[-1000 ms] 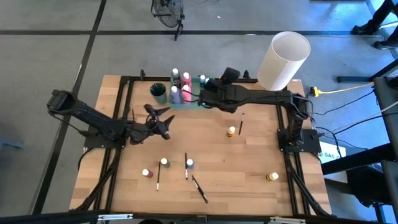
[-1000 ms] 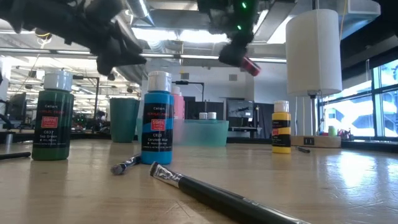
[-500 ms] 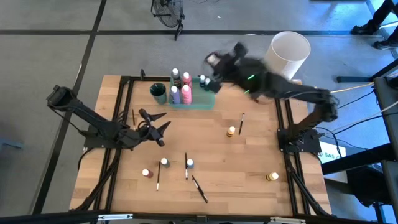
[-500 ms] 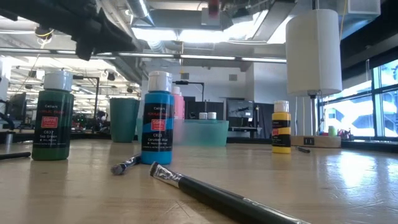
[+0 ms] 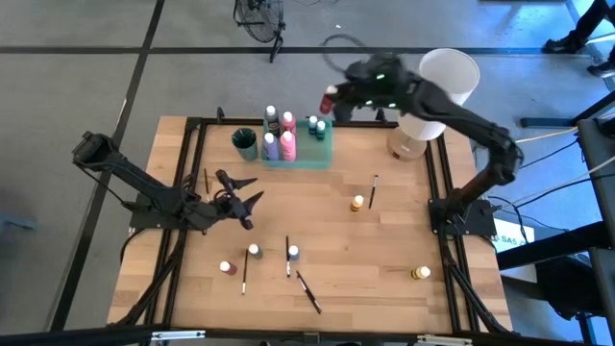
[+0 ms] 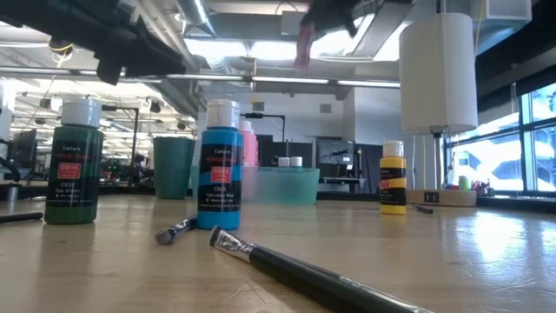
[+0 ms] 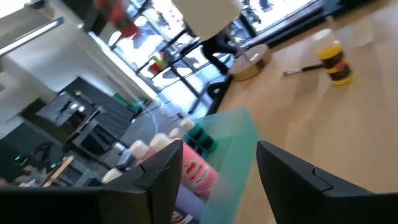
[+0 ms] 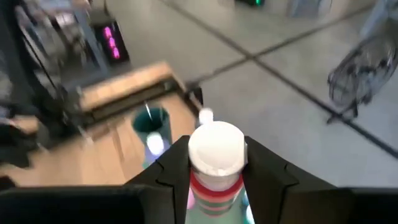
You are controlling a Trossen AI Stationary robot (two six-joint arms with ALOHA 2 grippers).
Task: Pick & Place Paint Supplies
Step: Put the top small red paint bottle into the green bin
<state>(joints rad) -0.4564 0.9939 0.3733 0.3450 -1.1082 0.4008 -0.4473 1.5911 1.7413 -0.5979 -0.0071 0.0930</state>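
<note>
My right gripper (image 5: 332,100) is high over the table's far edge, behind the green tray (image 5: 324,154), shut on a red paint bottle (image 8: 215,186) with a white cap. The tray holds pink, purple and other capped bottles (image 5: 280,135). My left gripper (image 5: 246,199) hovers open over the table left of centre, touching nothing. Standing on the wood are a yellow bottle (image 5: 357,203), another yellow one (image 5: 421,273), a red one (image 5: 227,267), a green one (image 5: 254,251) and a blue one (image 5: 293,253). Dark brushes (image 5: 307,290) (image 5: 373,190) lie flat. My right gripper pinches the red bottle between its two fingers (image 8: 171,171), one on each side of the white cap (image 8: 215,149). The cap end faces back toward the wrist. The bottle is lifted clear, far above the table and tray.
A dark green cup (image 5: 245,142) stands left of the tray. The big white cylindrical lamp (image 5: 437,91) stands at the far right corner, close to my right arm. More brushes (image 5: 245,277) (image 5: 286,252) lie near the bottles. Bare wood shows right of centre.
My right gripper, shut on the red bottle throughout, has risen from well above the tray and swung up toward the far edge, the arm lifting high. My left gripper has drifted a little toward the left and near edges, still open.
</note>
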